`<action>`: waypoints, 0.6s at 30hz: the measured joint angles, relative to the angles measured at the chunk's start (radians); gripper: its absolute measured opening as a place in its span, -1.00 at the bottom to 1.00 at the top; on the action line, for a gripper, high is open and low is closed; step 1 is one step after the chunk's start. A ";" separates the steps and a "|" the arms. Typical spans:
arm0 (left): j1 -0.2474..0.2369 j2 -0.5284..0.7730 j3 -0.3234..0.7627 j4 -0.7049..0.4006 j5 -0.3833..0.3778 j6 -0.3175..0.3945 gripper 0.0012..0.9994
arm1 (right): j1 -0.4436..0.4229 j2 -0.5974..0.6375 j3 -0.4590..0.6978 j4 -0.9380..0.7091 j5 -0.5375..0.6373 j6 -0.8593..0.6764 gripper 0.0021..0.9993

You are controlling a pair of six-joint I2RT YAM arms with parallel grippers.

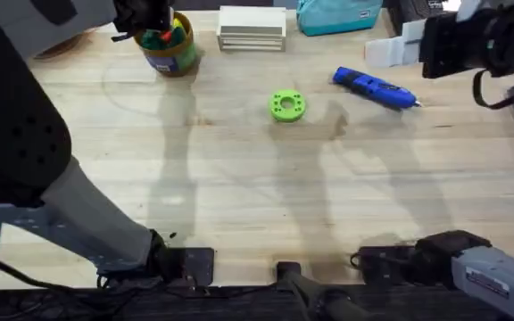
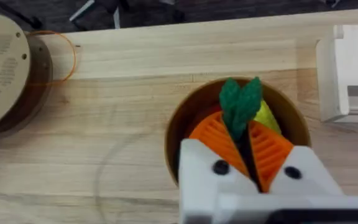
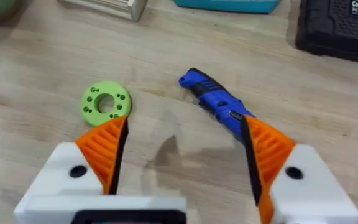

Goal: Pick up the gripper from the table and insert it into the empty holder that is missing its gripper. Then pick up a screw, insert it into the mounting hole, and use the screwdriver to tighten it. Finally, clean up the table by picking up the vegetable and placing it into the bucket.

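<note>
Now left fingers pinch vegetable over bucket at far edge; right fingers spread above screwdriver.

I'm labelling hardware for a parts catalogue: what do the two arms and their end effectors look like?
Both end effectors, left and right, have white angular finger blocks, each with a dark round screw hole, tipped with orange ribbed pads. From overhead, the arms are dark with black cabling; the left arm has a grey segment, the right arm a light grey one bearing a label.
</note>
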 joint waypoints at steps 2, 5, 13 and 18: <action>0.000 0.002 0.000 0.000 0.000 -0.001 -0.67 | 0.000 0.000 0.000 0.000 0.000 0.000 0.98; 0.000 0.002 0.000 0.003 0.000 -0.001 -0.43 | 0.000 0.000 0.000 0.000 0.000 0.000 0.98; 0.000 -0.013 0.000 -0.010 0.001 -0.002 0.06 | 0.000 0.000 0.000 0.000 0.000 0.000 0.98; -0.007 -0.124 0.000 -0.136 0.001 -0.004 0.11 | 0.000 0.000 0.000 0.000 0.000 0.000 0.98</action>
